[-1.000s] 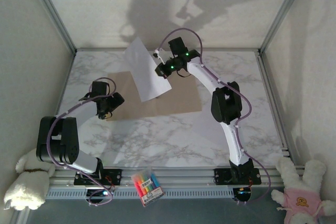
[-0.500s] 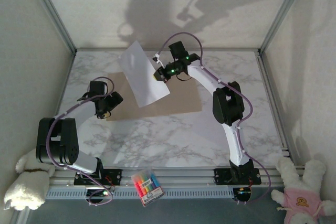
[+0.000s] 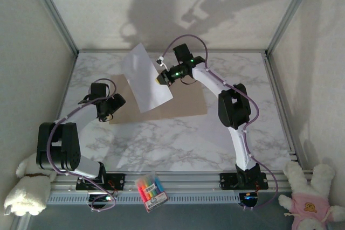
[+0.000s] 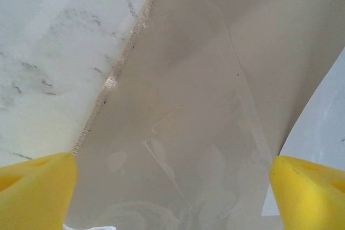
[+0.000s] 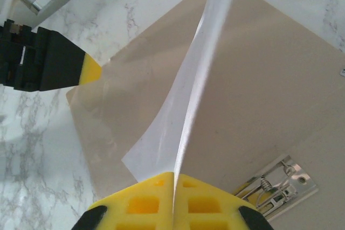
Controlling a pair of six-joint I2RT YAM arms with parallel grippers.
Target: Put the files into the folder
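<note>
Right gripper (image 5: 173, 179): pinches shut on the files (image 3: 145, 79), hangs them above the open folder (image 3: 183, 103) for lowering in; left gripper (image 4: 172, 181): gapes empty nearby.

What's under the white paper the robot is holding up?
The brown folder lies flat under the paper, with a metal clip on it. From above, the paper covers part of the folder, so that part is hidden.
</note>
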